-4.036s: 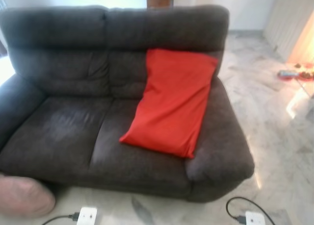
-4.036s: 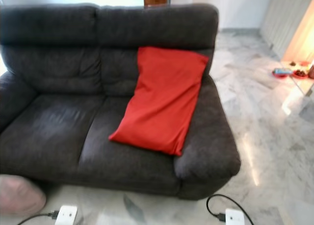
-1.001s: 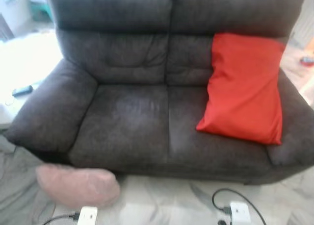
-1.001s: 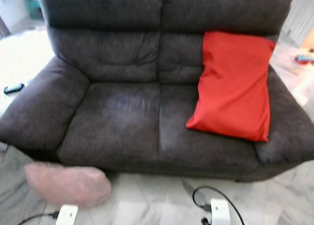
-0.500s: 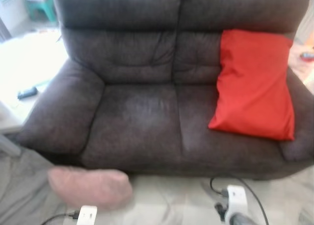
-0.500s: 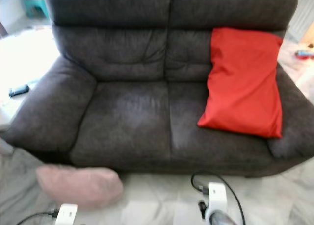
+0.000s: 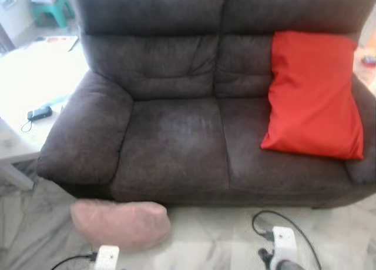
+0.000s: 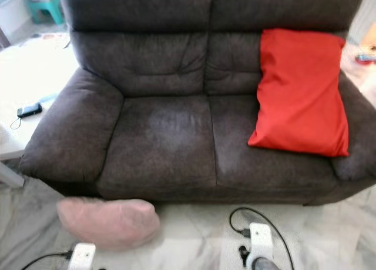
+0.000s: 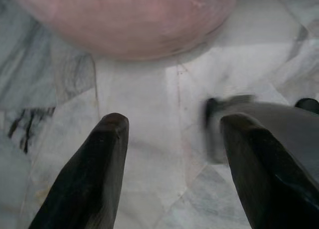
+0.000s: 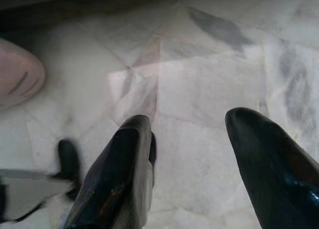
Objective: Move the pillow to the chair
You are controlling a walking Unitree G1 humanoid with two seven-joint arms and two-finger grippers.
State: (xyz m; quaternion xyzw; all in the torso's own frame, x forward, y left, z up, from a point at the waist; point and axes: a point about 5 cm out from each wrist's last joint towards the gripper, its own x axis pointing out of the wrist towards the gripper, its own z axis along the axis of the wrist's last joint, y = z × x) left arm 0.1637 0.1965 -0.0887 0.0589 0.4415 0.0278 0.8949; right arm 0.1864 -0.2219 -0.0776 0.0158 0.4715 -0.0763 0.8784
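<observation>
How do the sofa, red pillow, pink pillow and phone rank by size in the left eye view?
1. sofa
2. red pillow
3. pink pillow, though nearer the camera, so the gap is unsure
4. phone

Looking along our right gripper (image 10: 187,164), we see its two black fingers (image 10: 117,179) spread apart with nothing between them but the pale marble floor (image 10: 209,84), veined in grey and faintly pink where the tiles meet. Well beyond the fingertips runs the dark underside of the sofa (image 10: 75,4). Off to the outer side of one finger, a rounded end of the pink pillow (image 10: 17,72) lies on the floor. Close beside that same finger sits a blurred grey and black shape (image 10: 35,181) that we cannot identify.
</observation>
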